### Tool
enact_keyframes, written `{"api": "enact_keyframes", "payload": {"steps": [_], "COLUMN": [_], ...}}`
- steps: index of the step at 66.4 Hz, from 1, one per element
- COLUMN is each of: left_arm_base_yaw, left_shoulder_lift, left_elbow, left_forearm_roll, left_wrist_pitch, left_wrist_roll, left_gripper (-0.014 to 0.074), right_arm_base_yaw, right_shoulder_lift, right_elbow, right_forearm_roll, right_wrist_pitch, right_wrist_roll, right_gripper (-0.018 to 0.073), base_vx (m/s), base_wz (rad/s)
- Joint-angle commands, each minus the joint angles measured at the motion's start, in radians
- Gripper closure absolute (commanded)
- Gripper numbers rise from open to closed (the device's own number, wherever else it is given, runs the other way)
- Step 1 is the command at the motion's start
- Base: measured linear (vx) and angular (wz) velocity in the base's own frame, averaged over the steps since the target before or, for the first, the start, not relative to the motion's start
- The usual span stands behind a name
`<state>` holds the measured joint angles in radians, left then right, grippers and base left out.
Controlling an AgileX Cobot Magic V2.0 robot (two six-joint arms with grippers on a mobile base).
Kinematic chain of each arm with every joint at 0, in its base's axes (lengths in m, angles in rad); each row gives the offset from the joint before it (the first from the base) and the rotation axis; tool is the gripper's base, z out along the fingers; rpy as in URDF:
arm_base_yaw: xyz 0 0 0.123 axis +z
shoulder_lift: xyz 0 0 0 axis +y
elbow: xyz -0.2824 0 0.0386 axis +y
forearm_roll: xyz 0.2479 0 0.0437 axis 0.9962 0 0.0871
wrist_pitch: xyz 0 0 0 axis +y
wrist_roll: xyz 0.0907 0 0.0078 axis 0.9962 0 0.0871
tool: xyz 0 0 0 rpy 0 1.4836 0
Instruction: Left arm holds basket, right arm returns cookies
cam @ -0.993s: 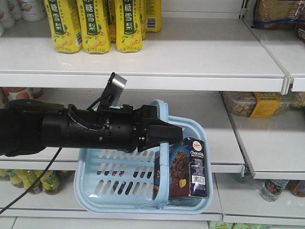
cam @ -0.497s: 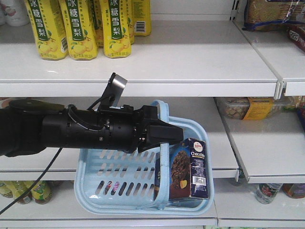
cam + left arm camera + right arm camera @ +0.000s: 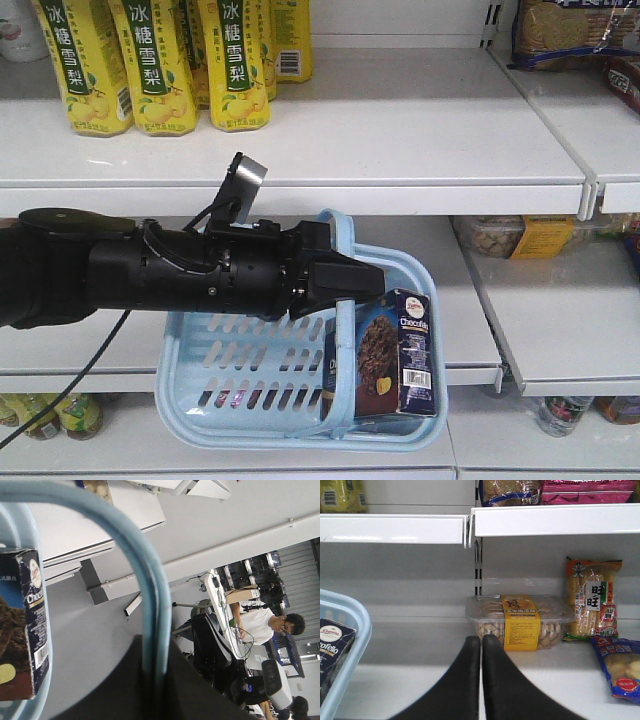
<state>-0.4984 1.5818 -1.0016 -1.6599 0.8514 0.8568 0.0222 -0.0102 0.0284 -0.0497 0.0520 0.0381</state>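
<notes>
One box of cookies (image 3: 385, 352) stands upright at the right end of the basket (image 3: 190, 400). We note the left gripper (image 3: 348, 282) clamped on the handle (image 3: 340, 225), presumably to present the basket. The right gripper (image 3: 481, 641) is pressed together, empty, facing the shelf (image 3: 410, 680), apart from the box.

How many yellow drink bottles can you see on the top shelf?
6: three bottles side by side in front on the shelf, three partly hidden behind. More may be hidden.
</notes>
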Motion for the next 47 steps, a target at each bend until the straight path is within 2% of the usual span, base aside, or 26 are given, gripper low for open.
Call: {"api": "enact_keyframes", "payload": {"steps": [1, 47], "left_arm_base_yaw": [-0.003, -0.003], "left_shoulder_lift": [-0.046, -0.046], "left_elbow": [-0.037, -0.037], "left_forearm_roll": [-0.111, -0.111], "left_wrist_pitch": [0.051, 0.051], "left_wrist_roll": [0.009, 0.009], "left_gripper": [0.0603, 0.0603], "right_arm_base_yaw": [-0.003, -0.003], "right_shoulder_lift": [-0.011, -0.011], "right_elbow": [0.003, 0.003], "right_forearm_roll": [-0.007, -0.007], "right_wrist_pitch": [-0.071, -0.071], "right_wrist_roll": [-0.008, -0.008], "right_gripper": [0.0563, 0.0563], "base_vx": [0.03, 0.02], "base_wz": [0.01, 0.0]}}
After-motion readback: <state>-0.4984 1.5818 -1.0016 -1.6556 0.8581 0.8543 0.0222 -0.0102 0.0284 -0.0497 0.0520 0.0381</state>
